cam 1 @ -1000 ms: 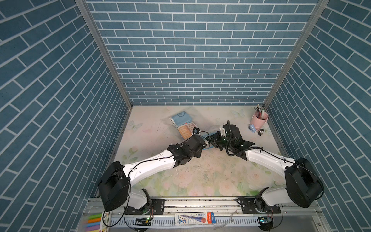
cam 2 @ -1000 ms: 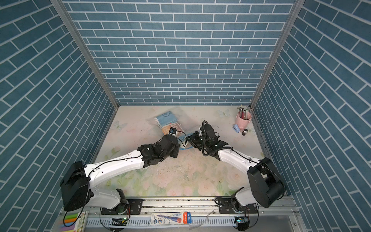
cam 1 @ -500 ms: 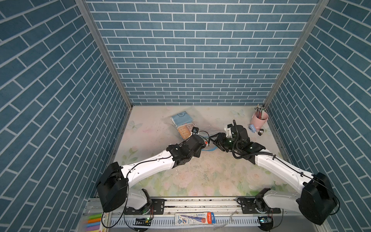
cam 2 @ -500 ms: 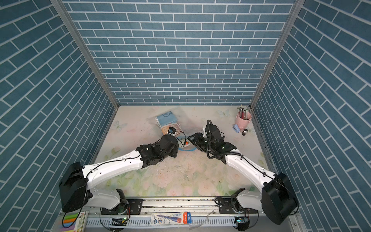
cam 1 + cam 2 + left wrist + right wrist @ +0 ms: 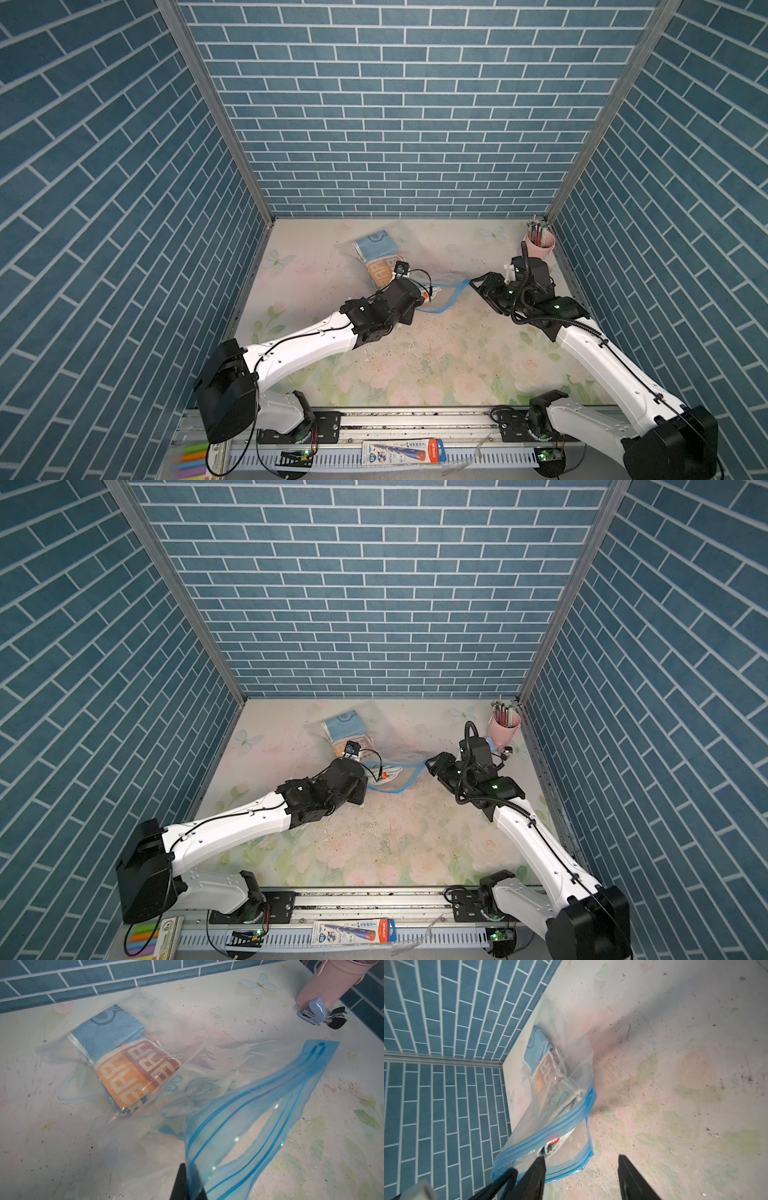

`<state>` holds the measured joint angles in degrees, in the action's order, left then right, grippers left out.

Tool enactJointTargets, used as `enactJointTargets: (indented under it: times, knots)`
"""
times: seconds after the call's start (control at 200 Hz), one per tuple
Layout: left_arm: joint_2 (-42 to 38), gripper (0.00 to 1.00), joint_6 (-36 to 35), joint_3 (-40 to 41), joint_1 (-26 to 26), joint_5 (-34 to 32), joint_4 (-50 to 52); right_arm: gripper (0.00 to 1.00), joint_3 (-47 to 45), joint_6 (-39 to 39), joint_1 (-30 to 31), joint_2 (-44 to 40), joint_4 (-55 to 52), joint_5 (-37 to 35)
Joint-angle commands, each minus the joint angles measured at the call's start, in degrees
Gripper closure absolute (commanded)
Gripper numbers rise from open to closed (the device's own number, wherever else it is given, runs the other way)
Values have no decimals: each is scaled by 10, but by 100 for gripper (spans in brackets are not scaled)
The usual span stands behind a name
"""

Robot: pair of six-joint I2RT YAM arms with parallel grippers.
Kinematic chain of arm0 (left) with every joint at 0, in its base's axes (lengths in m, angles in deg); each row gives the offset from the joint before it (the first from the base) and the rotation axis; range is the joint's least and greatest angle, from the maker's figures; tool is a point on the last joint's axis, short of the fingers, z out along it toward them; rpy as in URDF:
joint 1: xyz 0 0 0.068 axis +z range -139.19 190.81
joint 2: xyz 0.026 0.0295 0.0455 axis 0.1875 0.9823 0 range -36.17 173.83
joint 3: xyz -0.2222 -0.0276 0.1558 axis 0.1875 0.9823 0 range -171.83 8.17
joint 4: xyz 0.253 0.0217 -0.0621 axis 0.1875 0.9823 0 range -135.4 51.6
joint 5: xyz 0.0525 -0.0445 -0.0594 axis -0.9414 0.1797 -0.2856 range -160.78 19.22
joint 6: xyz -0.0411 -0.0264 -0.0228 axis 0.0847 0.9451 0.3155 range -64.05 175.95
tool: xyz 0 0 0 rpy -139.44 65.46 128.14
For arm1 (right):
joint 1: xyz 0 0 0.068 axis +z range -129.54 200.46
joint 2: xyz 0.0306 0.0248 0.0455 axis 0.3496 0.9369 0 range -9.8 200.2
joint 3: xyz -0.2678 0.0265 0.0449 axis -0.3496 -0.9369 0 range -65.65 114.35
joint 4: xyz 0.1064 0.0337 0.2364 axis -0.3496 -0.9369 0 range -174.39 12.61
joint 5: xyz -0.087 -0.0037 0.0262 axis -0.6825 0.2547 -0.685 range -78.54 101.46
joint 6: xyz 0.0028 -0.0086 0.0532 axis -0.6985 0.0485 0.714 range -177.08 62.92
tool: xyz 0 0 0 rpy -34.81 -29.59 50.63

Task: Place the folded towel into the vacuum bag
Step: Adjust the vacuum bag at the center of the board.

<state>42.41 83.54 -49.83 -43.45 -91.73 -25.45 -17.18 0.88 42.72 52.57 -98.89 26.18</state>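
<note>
Both arms are the same build. The left arm (image 5: 299, 353) and right arm (image 5: 602, 365) have glossy white moulded links dotted with small dark screw holes. Each has a bulky black shoulder housing (image 5: 224, 395), black wrist joints, and a thin black cable clipped along the white link. The right wrist has a black corrugated hose (image 5: 524, 266) and small green lights. The bases sit on black plates on a silver rail (image 5: 415, 419). The right hand (image 5: 581, 1158) has two flat, black, tapered fingers (image 5: 631, 1178).

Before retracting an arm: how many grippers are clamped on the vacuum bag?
1: the left gripper is shut on the blue zip strip of the vacuum bag. The right gripper is open at the strip's corner, not clamped.
</note>
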Motion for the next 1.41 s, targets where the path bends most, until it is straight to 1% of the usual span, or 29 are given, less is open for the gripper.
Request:
enactJointTargets:
  times: [0.0,0.175,0.37,0.545,0.64,0.705,0.76,0.855,0.925,1.055,1.105,1.215,1.4]
  knots:
    - [-18,100,3,9,-2,-9,9,43,12,-25,-6,38,16,-5]
    - [-23,100,9,17,-3,-9,10,47,20,-21,-9,101,81,1]
    - [-33,100,11,29,-2,-10,11,53,37,-18,-9,146,111,9]
    - [-34,100,13,33,-3,-11,10,73,36,-6,-9,159,133,24]
    - [-35,100,14,35,-3,-12,8,79,35,-5,-8,159,134,28]
    - [-36,100,13,36,-3,-14,9,85,35,-5,-8,157,133,30]
    - [-37,100,13,37,-2,-15,9,87,33,-5,-8,155,132,33]
    - [-40,100,13,38,-3,-16,9,93,32,-6,-8,150,129,34]
    - [-43,100,13,40,-2,-16,11,100,36,-8,-8,145,125,36]
    - [-50,100,15,47,-3,-18,19,100,59,-17,-8,142,104,37]
    - [-55,97,17,51,-2,-18,22,100,72,-22,-8,143,94,40]
    - [-66,95,24,65,-3,-18,31,100,99,-30,-8,142,85,50]
    - [-98,95,36,100,-3,-16,40,100,139,-37,-8,141,69,59]
